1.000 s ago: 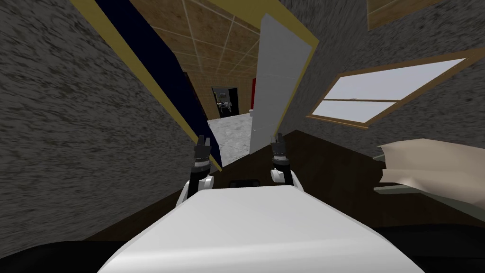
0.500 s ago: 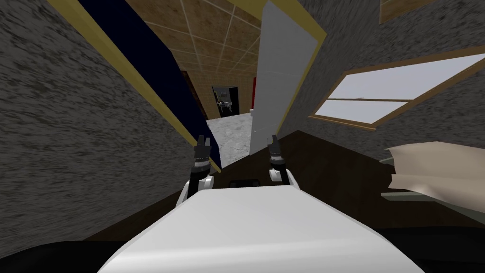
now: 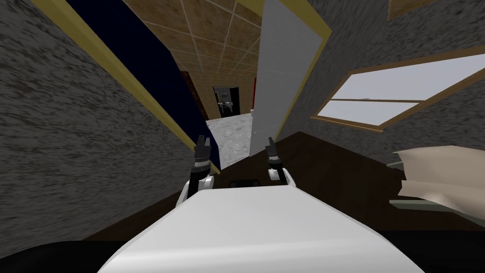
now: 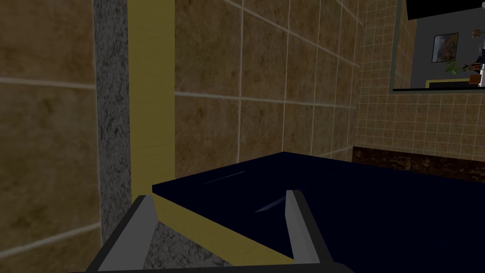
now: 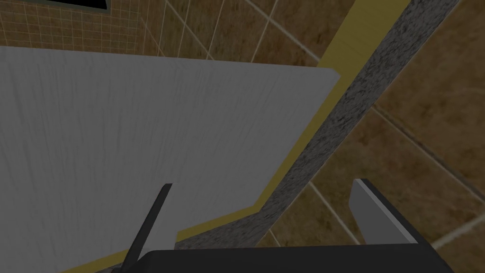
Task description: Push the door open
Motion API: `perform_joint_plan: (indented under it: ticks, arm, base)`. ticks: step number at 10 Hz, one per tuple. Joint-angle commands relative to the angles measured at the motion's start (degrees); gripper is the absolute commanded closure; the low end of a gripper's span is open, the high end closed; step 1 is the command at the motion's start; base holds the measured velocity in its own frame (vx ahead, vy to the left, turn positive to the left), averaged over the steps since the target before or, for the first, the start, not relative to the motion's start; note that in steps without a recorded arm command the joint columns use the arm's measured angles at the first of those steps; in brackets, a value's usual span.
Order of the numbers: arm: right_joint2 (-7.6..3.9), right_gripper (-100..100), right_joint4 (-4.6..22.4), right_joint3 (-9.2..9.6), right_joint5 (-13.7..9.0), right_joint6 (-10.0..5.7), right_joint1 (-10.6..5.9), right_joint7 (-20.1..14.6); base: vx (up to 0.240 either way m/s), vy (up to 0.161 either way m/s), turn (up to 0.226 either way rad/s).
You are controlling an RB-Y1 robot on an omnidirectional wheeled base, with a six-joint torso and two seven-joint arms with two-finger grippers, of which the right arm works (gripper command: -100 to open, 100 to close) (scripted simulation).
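The pale grey door point(image 3: 279, 80) stands swung away into the tiled room, hinged on the right side of a yellow frame point(image 3: 303, 80). My right gripper point(image 3: 271, 143) is open at the door's lower near edge; the right wrist view has the door point(image 5: 118, 142) close ahead, one finger point(image 5: 156, 222) in front of the panel and the other beside the yellow frame point(image 5: 303, 151). My left gripper point(image 3: 202, 142) is open by the frame's left post point(image 3: 118, 71). The left wrist view shows its fingers point(image 4: 298, 227) over a dark navy surface point(image 4: 355, 208) and the yellow frame point(image 4: 151, 95).
Rough grey walls point(image 3: 71, 142) flank the doorway. A window point(image 3: 379, 99) and a beige cushion point(image 3: 445, 175) lie to the right over a dark floor point(image 3: 331, 170). Beyond the opening is a pale floor point(image 3: 232, 132), brown tiled walls and a far doorway point(image 3: 225, 99).
I have moved closer to the doorway. My right gripper has turned and shifted slightly left toward the door's edge. The left gripper has kept its place.
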Motion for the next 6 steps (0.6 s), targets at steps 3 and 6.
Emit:
perform_joint_plan:
  ticks: [3,6]
  arm:
    - [-0.42,-100,5.26,0.28,1.02,-0.69,-1.73,-1.52]
    - [-0.95,-100,9.79,0.24,1.71,-1.46,-3.44,-2.9]
  base:
    - [0.07,-0.055,0.034]
    - [0.051,-0.033,0.021]
